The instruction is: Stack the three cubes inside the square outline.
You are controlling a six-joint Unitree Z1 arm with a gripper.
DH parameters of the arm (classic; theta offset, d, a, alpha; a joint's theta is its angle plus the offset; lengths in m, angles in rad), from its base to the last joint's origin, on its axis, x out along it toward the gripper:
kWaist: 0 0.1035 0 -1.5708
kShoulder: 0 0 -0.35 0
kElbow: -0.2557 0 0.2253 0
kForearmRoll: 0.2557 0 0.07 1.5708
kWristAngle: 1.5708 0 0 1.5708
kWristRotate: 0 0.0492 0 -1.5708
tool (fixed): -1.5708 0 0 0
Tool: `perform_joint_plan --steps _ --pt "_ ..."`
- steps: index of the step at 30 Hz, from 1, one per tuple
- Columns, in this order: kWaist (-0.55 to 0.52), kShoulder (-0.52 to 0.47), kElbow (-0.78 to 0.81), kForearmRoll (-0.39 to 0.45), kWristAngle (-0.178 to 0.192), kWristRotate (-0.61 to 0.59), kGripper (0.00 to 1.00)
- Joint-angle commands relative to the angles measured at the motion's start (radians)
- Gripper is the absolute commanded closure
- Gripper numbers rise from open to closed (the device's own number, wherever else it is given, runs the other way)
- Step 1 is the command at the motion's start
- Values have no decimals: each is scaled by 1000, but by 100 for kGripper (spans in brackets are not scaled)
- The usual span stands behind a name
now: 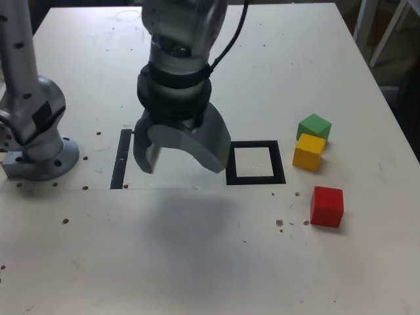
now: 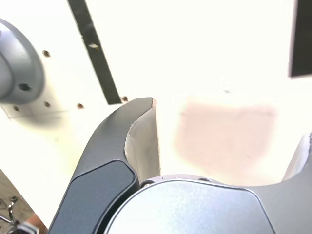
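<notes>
Claw [image 1: 180, 157]: grey, spread wide, empty, hanging above white tabletop [image 1: 197, 262].
Black tape square outline [image 1: 255, 180]: just beside, vacant.
Small solid green cube [image 1: 314, 126], yellow cube [image 1: 308, 151], red cube [image 1: 327, 206]: beyond outline, unstacked.

white table [image 1: 197, 262], drilled holes, dark surroundings

The gripper [image 1: 178, 159] hangs between the black tape strip [image 1: 120, 159] and the square outline [image 1: 255, 178]. In the wrist view, one finger [image 2: 301, 161] is cut off.
</notes>
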Motion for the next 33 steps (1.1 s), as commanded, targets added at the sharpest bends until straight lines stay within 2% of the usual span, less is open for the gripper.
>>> perform_joint_plan --steps 1,11,23,28,33 --pt "-13 33 -45 18 -3 -2 1" --pt "-34 158 -297 129 -6 14 1" --pt "-33 388 -759 336 -7 66 1" --pt "-32 474 -888 358 -18 74 1" --pt "-30 515 -969 371 -16 79 0"
